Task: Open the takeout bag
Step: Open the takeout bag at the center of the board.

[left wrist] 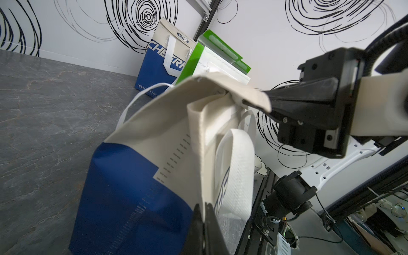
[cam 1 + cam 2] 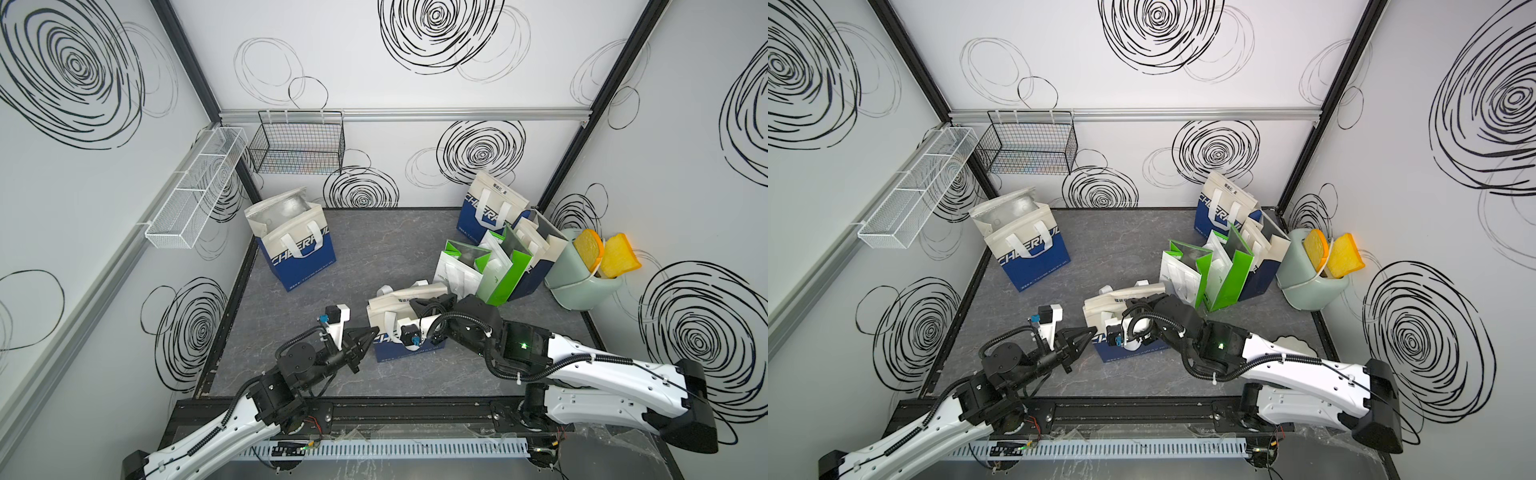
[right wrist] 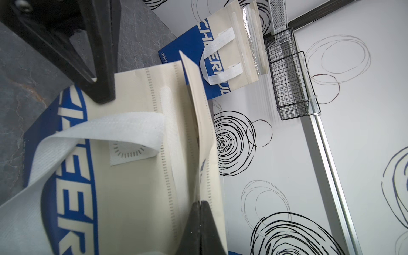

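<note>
Both grippers are shut on the takeout bag [image 2: 384, 309]: the left gripper [image 2: 373, 331] pinches its left edge high up, and the right gripper [image 3: 200, 205] clamps the middle of the folded top flap [image 1: 231, 90]. The bag stands upright between them, near the table's [image 2: 374, 249] front middle, mouth upward, top fold running left to right. The right arm looks better placed to peel.

Bright, even, diffuse light fills both top views, leaving only faint soft shadows on the grey table [image 2: 374, 257], while wide-angle distortion splays the black corner posts [image 2: 599, 104] toward the side edges and the dark fingers [image 1: 215, 234] nearest the wrist lenses blur.
</note>
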You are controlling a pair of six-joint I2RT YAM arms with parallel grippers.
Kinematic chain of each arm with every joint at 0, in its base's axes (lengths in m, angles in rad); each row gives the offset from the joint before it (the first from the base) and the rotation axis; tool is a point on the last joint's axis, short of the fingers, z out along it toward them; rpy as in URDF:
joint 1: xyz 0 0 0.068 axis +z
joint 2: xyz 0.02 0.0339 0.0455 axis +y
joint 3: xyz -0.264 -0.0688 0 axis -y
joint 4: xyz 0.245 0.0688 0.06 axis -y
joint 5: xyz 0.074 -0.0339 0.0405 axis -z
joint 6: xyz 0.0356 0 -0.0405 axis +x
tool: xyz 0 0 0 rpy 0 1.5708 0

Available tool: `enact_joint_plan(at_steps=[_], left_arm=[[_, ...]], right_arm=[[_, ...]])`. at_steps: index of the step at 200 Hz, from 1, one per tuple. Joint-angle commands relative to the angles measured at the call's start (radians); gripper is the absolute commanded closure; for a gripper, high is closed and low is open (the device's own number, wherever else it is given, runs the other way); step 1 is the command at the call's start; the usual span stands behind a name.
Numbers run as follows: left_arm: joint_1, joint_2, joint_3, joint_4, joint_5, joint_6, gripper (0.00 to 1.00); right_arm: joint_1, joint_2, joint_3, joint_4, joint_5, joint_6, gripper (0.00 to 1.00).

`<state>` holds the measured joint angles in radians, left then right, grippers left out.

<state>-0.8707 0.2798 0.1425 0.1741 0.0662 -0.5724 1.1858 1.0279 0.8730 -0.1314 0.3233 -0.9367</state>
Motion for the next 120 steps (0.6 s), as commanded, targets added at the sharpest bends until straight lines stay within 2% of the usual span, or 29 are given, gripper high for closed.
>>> enact_joint_plan(at_steps=[1, 51, 120], left_arm=[[-0.010, -0.007, 0.009, -0.035, 0.014, 0.005, 1.00], [-0.011, -0.007, 0.011, -0.033, 0.019, 0.010, 1.00], [-0.025, -0.004, 0.015, -0.028, 0.031, 0.028, 1.00]], right_arm=[[-0.030, 0.003, 0.099, -0.008, -0.035, 0.061, 1.00], [-0.066, 0.020, 0.183, -0.093, -0.090, 0.106, 1.00], [-0.081, 0.050, 0.238, -0.117, -0.091, 0.101, 1.00]])
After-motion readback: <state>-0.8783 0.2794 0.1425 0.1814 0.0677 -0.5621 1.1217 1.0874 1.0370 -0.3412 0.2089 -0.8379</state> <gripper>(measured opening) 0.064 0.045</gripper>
